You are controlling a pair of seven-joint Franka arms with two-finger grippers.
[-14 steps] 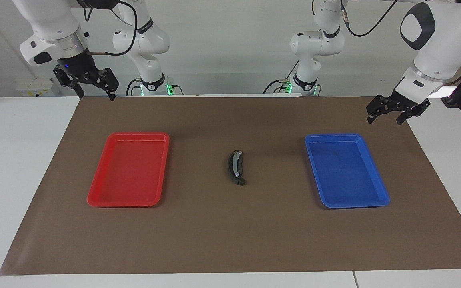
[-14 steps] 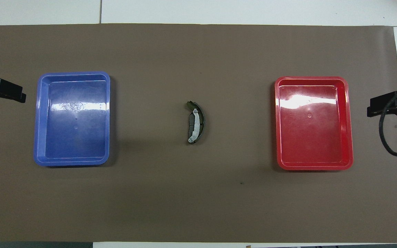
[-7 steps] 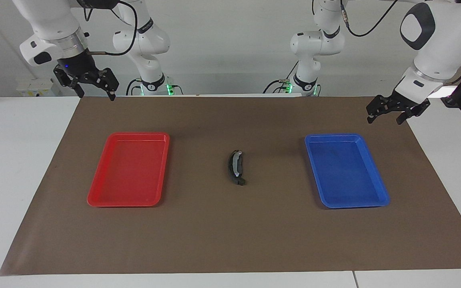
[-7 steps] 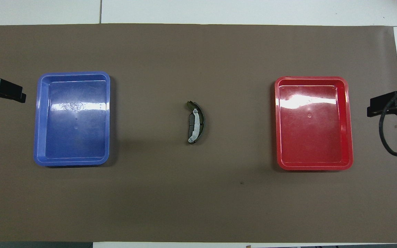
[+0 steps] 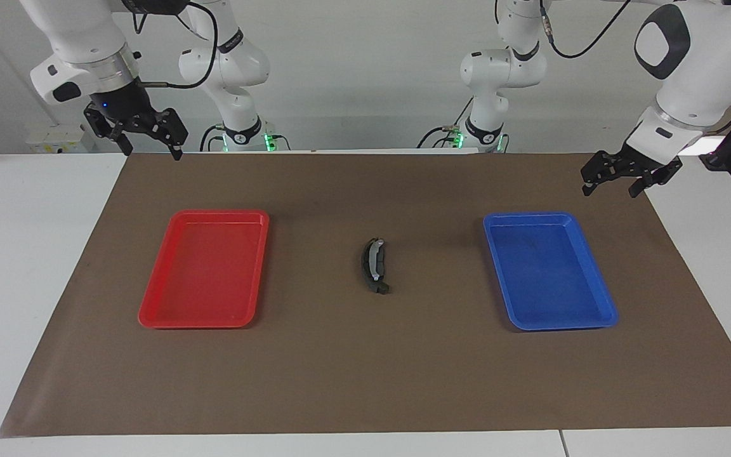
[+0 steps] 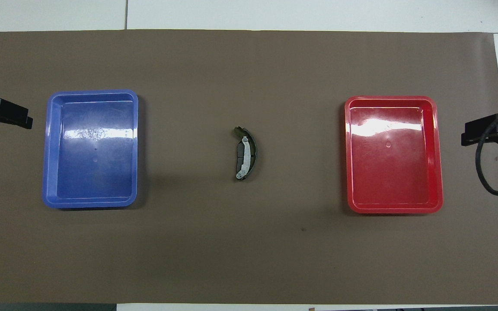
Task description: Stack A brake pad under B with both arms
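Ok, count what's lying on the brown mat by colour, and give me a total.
Red tray: 1
Blue tray: 1
Dark brake pad with a silvery strip: 1
Total: 3

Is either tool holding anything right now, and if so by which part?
Nothing is held. The left tool and right tool both hang open over the mat's ends. The brake pad lies untouched between the trays.
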